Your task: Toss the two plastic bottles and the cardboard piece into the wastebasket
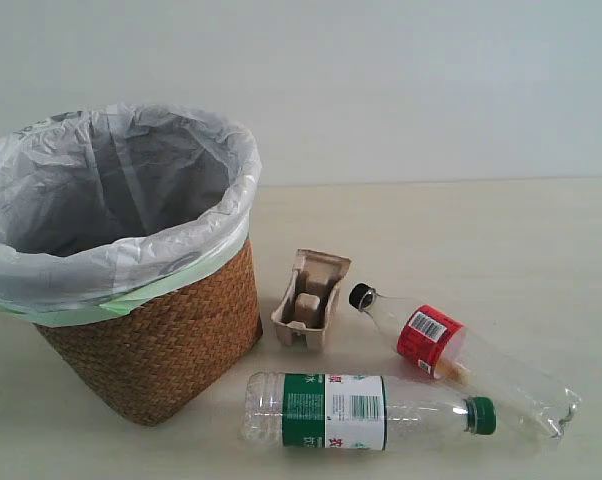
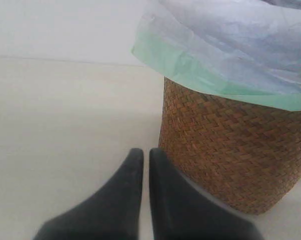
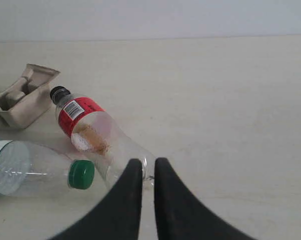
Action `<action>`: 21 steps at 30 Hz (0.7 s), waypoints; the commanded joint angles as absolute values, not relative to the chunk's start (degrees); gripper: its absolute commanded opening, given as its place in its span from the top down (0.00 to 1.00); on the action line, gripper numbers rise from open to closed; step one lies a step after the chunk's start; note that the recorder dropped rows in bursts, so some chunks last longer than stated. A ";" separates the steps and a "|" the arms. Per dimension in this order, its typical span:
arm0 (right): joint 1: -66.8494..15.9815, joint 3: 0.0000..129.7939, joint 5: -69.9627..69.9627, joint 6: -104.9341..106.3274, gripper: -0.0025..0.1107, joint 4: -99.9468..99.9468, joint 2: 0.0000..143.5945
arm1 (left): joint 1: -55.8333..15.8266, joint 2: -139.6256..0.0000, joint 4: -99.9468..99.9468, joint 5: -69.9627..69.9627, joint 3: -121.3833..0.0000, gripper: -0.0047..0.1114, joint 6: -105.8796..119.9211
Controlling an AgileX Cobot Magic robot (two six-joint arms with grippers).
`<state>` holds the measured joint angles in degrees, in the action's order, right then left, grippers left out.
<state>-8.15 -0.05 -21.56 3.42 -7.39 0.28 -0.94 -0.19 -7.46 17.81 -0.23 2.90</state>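
The wastebasket (image 1: 151, 340), brown wicker with a white bag, stands at the left of the table. To its right lies the cardboard piece (image 1: 309, 298), a beige pulp tray. The black-capped, red-labelled bottle (image 1: 431, 340) lies on its side beyond it. The green-capped bottle (image 1: 351, 410) lies in front, its cap pointing right. Neither gripper shows in the exterior view. My left gripper (image 2: 146, 152) is shut and empty, well above the table beside the wastebasket (image 2: 235, 150). My right gripper (image 3: 148, 162) is shut and empty, well above the table and back from the red-labelled bottle (image 3: 90, 127), with the green-capped bottle (image 3: 20, 167) and cardboard piece (image 3: 23, 95) further off.
A pale wooden table (image 1: 501, 240) carries everything, with a plain white wall behind it. The bag's pale green edge (image 2: 190, 70) hangs over the basket's rim.
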 commanded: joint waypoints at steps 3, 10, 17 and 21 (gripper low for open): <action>-8.00 0.00 -21.09 3.53 0.92 -7.21 0.00 | -0.91 0.00 -7.29 17.74 0.00 0.93 2.52; -8.00 0.00 -21.09 3.53 0.92 -7.21 0.00 | -0.91 0.00 -7.29 17.74 0.00 0.93 2.52; -8.00 0.00 -21.02 -15.38 0.92 -22.25 0.00 | -0.91 0.00 -7.29 17.74 0.00 0.93 2.52; -8.00 0.00 -21.83 -22.36 0.92 -28.34 0.00 | -0.91 0.00 -7.29 17.74 0.00 0.93 2.52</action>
<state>-8.15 -0.05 -21.67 -20.44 -26.19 0.28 -0.94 -0.19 -7.46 17.81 -0.23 2.90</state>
